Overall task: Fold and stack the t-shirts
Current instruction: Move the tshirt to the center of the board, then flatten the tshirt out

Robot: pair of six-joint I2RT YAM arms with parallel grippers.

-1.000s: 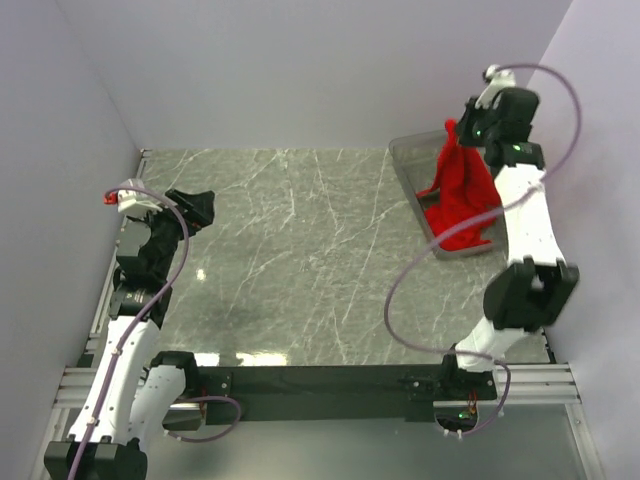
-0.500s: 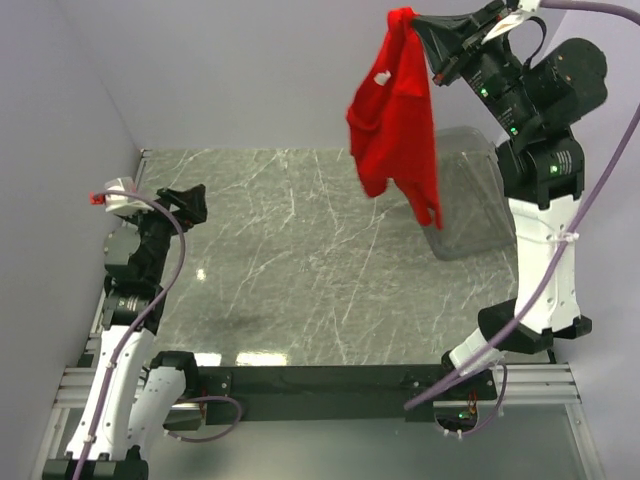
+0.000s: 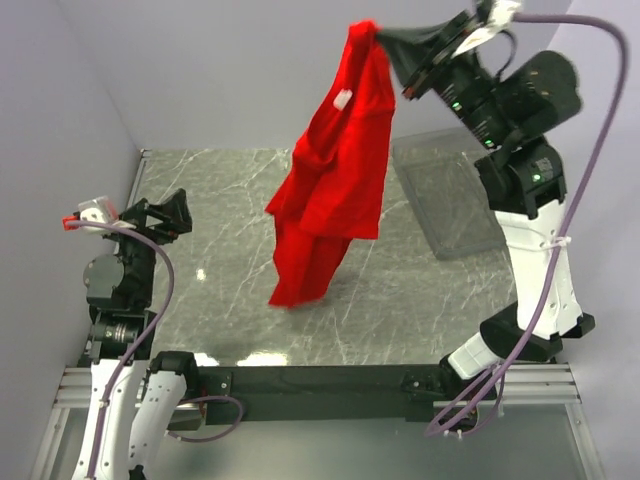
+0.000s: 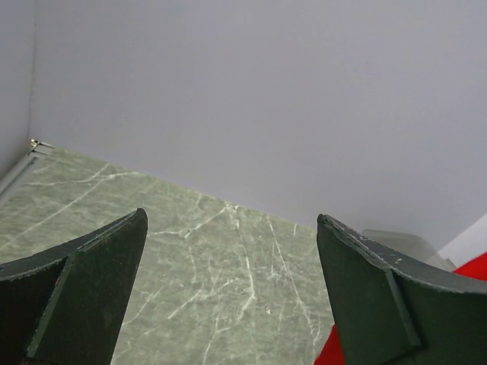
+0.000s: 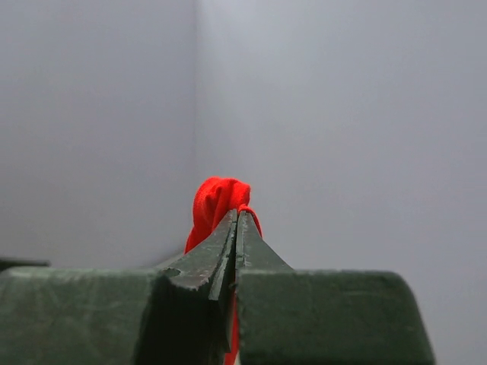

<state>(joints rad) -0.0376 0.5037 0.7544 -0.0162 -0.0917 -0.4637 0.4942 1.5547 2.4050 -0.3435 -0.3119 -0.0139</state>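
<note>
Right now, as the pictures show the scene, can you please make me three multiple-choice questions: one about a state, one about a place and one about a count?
1. The left gripper is:
A) open and empty
B) shut on cloth
C) shut and empty

2. The red t-shirt is:
A) lying spread out flat
B) held by the left gripper
C) hanging from the right gripper

3. How many t-shirts can be seen?
A) one
B) two
C) three

Answers:
1 A: the left wrist view shows it spread wide with nothing in it.
2 C: the right wrist view shows the jaws pinched on a bunch of red cloth, and from above the shirt dangles below them.
3 A: only one red garment appears in any view.
</note>
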